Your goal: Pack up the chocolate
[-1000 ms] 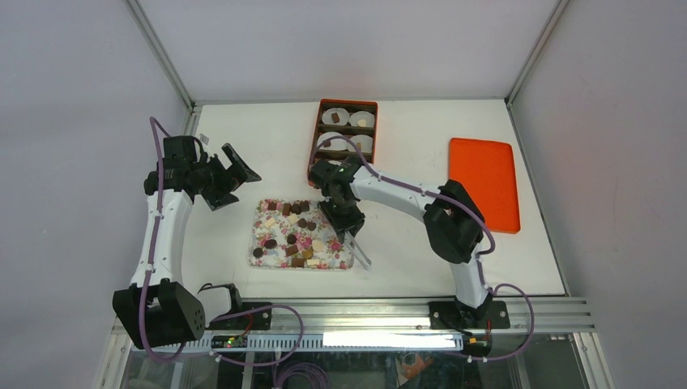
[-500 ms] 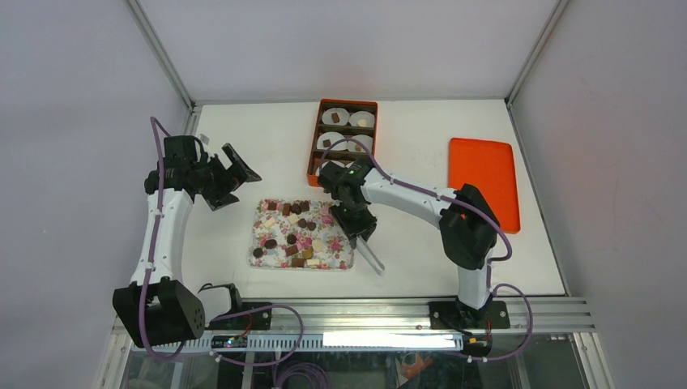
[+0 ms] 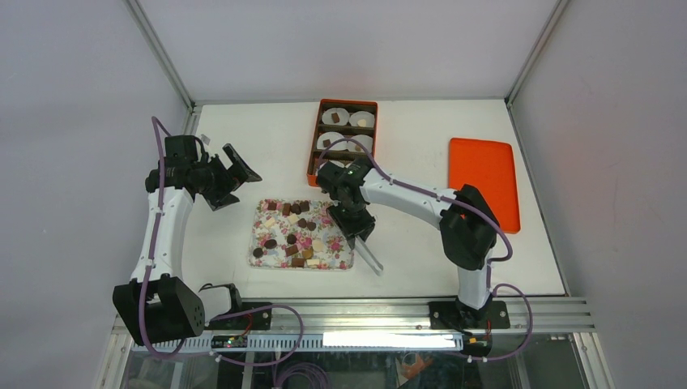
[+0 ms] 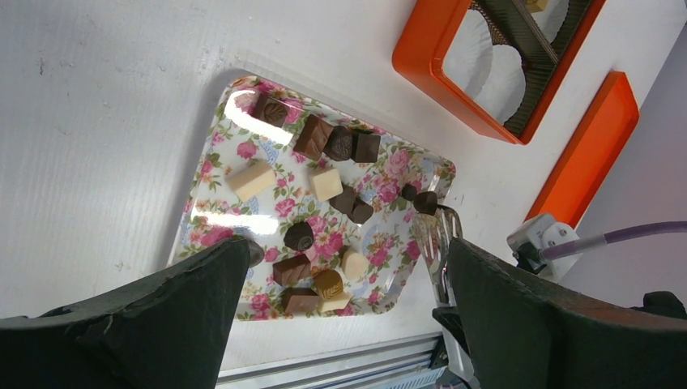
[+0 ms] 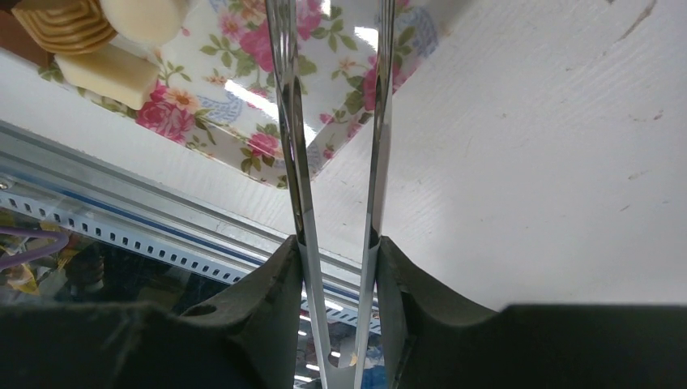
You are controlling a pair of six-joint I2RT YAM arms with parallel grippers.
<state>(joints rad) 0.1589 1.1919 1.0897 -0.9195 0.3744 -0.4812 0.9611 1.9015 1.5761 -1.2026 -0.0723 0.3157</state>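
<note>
While the right claw (image 3: 356,223) clamps tongs (image 3: 369,258), chocolate (image 4: 298,236) lies just left of it, near the wide-open left claw (image 3: 233,184).

Left arm (image 3: 166,231) & right arm (image 3: 405,194): white tube links w/ chunky black joint housings, black bases bolted to the alu rail (image 3: 356,309). Biggest black block: left arm's elbow, at the rail's left end. Purple cables (image 3: 155,154) run along each arm & loop down below the rail. Left tool (image 4: 344,251) & right tool (image 5: 336,251): matte black fingers, rough-textured, wedge-shaped.
</note>
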